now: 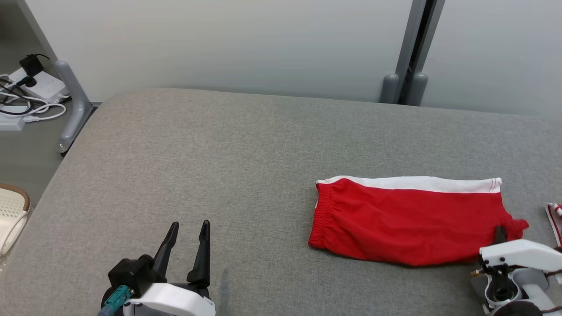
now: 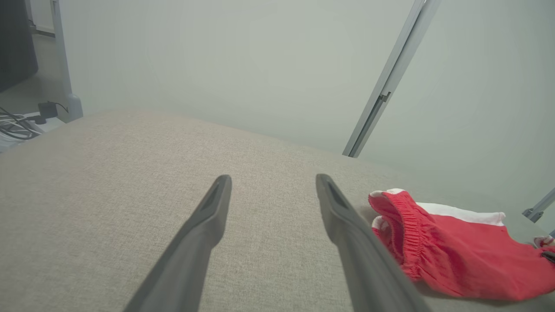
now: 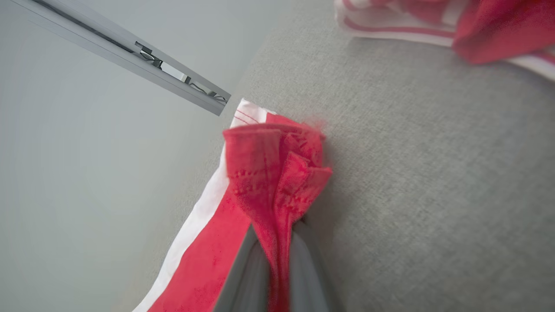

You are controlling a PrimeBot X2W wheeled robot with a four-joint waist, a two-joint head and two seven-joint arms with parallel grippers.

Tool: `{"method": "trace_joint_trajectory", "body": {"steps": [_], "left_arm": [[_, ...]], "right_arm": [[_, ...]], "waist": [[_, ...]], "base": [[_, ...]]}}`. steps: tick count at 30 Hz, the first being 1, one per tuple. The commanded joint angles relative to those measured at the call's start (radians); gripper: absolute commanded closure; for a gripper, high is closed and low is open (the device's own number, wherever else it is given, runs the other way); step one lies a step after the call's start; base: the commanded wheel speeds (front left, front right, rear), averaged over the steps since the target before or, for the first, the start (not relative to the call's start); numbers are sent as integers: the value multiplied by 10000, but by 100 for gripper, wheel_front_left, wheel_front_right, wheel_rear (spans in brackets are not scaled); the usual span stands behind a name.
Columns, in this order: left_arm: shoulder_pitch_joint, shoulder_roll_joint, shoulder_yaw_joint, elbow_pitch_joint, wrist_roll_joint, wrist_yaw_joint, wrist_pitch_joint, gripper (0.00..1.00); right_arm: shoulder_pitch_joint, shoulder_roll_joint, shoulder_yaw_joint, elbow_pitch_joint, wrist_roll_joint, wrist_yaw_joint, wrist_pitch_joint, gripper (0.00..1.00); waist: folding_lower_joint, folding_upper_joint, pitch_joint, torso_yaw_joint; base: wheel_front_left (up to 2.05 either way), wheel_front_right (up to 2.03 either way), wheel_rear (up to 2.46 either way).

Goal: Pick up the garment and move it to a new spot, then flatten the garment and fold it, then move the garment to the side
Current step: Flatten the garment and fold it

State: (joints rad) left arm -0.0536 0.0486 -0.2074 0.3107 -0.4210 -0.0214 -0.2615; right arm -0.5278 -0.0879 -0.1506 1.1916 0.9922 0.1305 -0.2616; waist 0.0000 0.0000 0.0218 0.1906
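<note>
Red shorts with a white side band and gathered waistband (image 1: pixel 408 219) lie folded flat on the right half of the grey fabric-covered bench (image 1: pixel 219 153). At their near right corner, the right pincer (image 3: pixel 277 229) is clenched on the bunched hem. The left pincer (image 1: pixel 190 224) is released over bare fabric at the near left, well apart. Another red-and-white striped cloth (image 1: pixel 554 219) lies at the right edge.

This looks like a bare test room or lab rather than a home. Plain pale wall panels (image 1: pixel 219 44) are joined by grey metal posts (image 1: pixel 408 48). A grey cloth-covered surface (image 1: pixel 219 166) stands before them, and a power strip (image 1: pixel 44 85) with loose cables (image 1: pixel 17 103) lies on the floor at the far left.
</note>
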Motion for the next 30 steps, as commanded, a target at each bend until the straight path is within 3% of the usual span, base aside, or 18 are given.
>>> {"method": "trace_joint_trajectory", "body": {"steps": [1,10,21,30], "left_arm": [[60,49,52,10,39,-30,-36,0],[249,47,95,49,15,3,-37,0],[414,47,131,108,26,-22,-37,0],[376,47,120,130,25,-46,-37,0]], "right_arm": [[-6,2,11,-204,-135,3,-48,100],[173,330,1013,-1848,-818,3,-50,100],[806,334,5380,-3676,962,3,-21,100],[732,336,7002,-3415,1650,3,-42,100]], "waist": [[0,0,-63,66],[0,0,-469,417],[0,0,-630,909],[0,0,-525,1252]], "base": [[0,0,0],[0,0,0],[0,0,0],[0,0,0]]}}
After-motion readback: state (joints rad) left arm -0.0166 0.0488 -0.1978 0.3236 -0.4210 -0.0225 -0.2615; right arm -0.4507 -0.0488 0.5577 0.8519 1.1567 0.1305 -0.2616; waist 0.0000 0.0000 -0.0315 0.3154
